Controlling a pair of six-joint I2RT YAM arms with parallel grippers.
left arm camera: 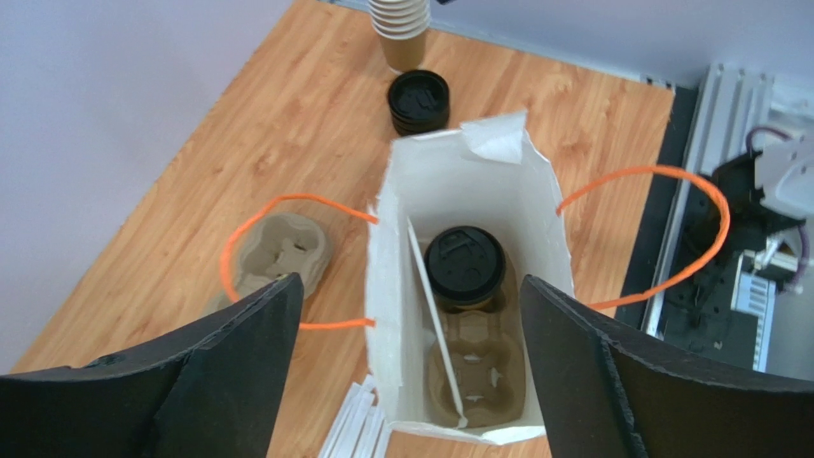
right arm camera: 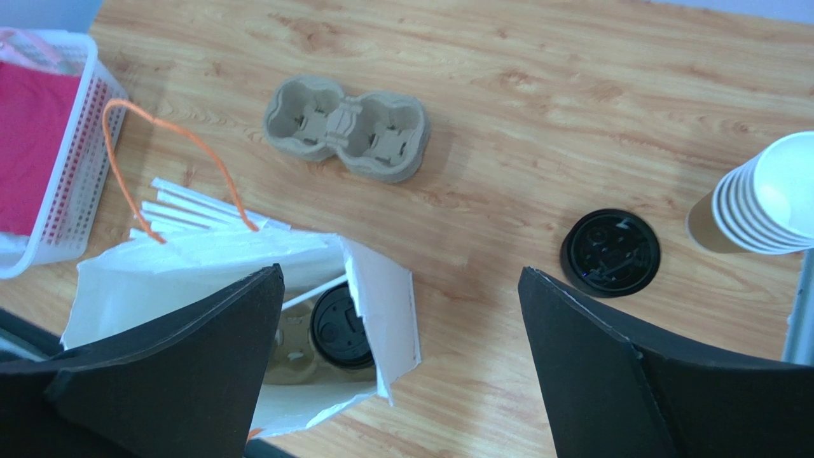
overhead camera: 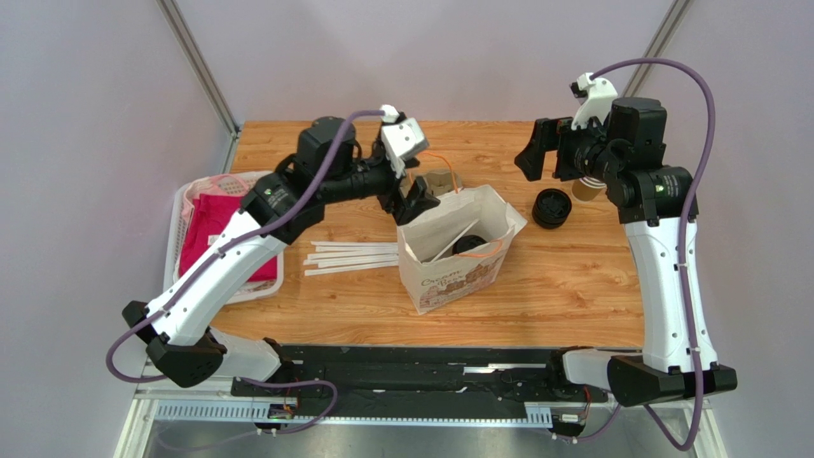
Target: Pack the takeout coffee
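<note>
The takeout coffee [left arm camera: 464, 267], a tan cup with a black lid, stands in a brown cup carrier [left arm camera: 478, 367] inside the open white paper bag [overhead camera: 449, 253] with orange handles. It also shows in the right wrist view [right arm camera: 341, 326] and from above [overhead camera: 470, 244]. A white straw [left arm camera: 432, 320] leans in the bag beside it. My left gripper [left arm camera: 411, 367] is open and empty above the bag's mouth. My right gripper [right arm camera: 401, 367] is open and empty, raised over the table right of the bag.
A stack of lidless cups [overhead camera: 585, 187] and loose black lids [overhead camera: 551, 207] sit at the right back. A second cup carrier [right arm camera: 346, 130] lies behind the bag. White straws [overhead camera: 352, 258] lie left of the bag. A white basket [overhead camera: 180, 248] with red cloth stands at the left edge.
</note>
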